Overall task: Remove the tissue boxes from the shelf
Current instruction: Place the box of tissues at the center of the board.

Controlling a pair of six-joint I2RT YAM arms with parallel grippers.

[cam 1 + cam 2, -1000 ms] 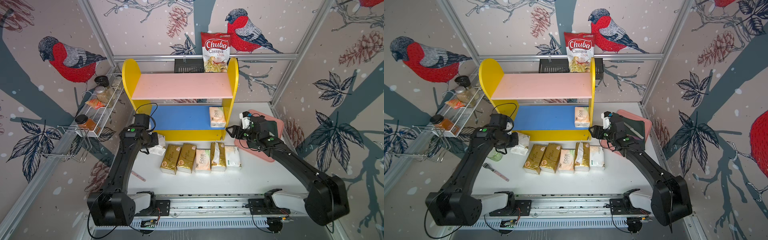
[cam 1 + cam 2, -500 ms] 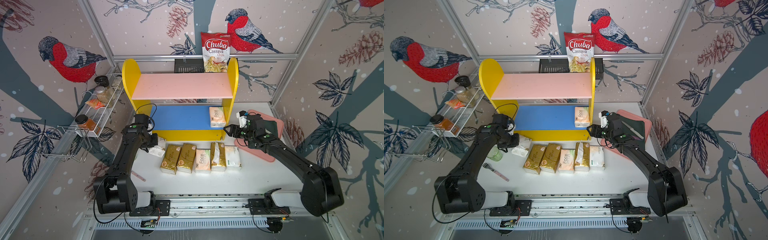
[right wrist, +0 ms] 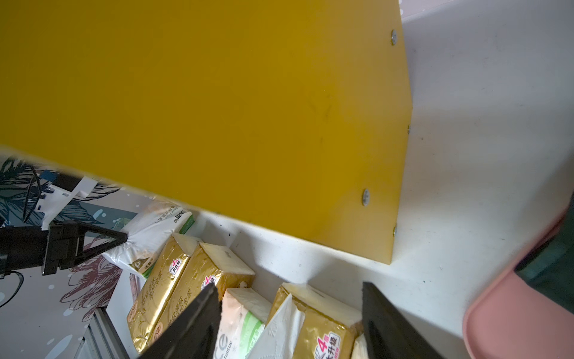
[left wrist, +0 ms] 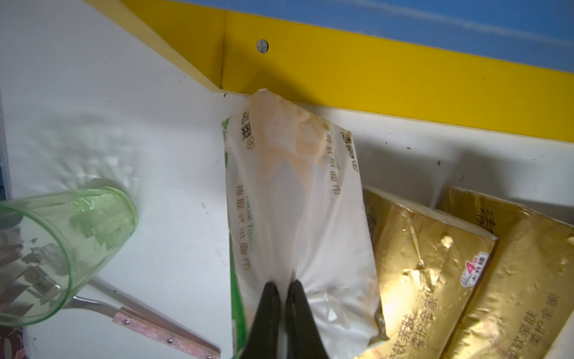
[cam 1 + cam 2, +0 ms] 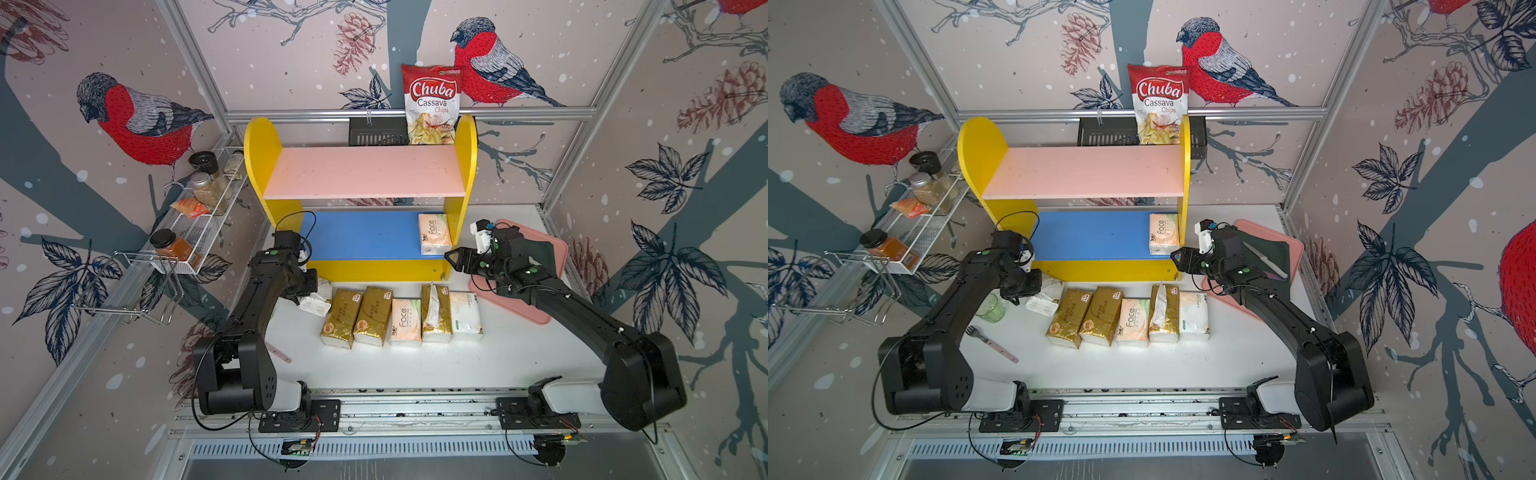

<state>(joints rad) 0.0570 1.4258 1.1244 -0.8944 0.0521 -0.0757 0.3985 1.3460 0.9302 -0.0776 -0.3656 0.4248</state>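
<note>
The shelf (image 5: pixel 365 172) has a bare pink upper board. On the right end of its blue board (image 5: pixel 361 235) lies one peach "Face" tissue box (image 5: pixel 434 232) (image 5: pixel 1163 232). Several tissue boxes lie in a row on the table in front, gold (image 5: pixel 341 318) to white (image 5: pixel 465 316). My left gripper (image 4: pixel 282 286) is shut, pinching the wrapper of a white tissue box (image 4: pixel 295 202) (image 5: pixel 318 301) whose far end touches the shelf's yellow front rail. My right gripper (image 5: pixel 451 257) (image 3: pixel 289 289) is open and empty just outside the shelf's right side panel (image 3: pixel 217 108).
A green cup (image 5: pixel 990 307) and a fork (image 5: pixel 992 345) lie left of the row. A pink tray (image 5: pixel 536 307) with a dark cloth sits under my right arm. A wire spice rack (image 5: pixel 199 224) hangs left. A chips bag (image 5: pixel 432 104) stands behind the shelf.
My right gripper has shifted slightly left toward the shelf's right side. My left arm's rear links have swung, while its gripper, still shut on the white tissue box, has come down a little.
</note>
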